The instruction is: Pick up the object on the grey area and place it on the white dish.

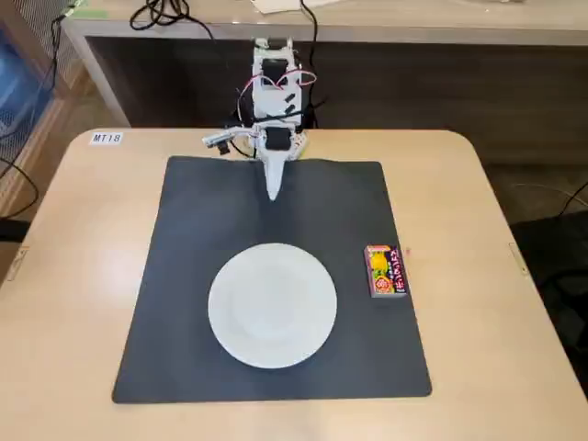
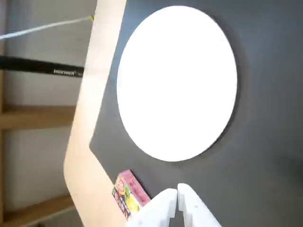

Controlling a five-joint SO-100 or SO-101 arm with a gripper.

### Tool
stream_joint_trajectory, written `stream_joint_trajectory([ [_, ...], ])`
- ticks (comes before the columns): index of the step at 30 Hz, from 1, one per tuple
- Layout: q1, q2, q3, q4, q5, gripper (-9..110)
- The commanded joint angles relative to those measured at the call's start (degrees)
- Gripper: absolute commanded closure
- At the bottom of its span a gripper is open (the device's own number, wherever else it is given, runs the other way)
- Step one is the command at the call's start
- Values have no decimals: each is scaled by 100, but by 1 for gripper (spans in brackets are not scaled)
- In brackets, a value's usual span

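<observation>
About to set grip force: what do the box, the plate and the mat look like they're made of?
The box looks like printed cardboard: sharp edges, red and yellow print, slight sheen.
The plate is plain white and smooth, with a faintly ribbed rim; ceramic or plastic, I cannot tell which.
The mat is dark grey, flat and matte with no glare, possibly rubber or felt.

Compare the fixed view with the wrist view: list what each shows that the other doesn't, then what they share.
Only the fixed view shows the whole arm, the MT18 label, all four edges of the grey mat and most of the wooden table.

Only the wrist view shows a black bar and a white cable beyond the table edge.

Both show the white plate, empty, the small red and yellow box lying on the mat apart from the plate, and the shut gripper.
</observation>
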Motion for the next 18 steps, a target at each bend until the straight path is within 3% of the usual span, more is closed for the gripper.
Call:
stream_joint_trajectory([
  [1,-492,-1397,-1415,9,-650,102],
  [8,-1318,-3876,-3428,729,-2030,102],
  [18,-2004,-5379,-4922,835,-3234,102],
])
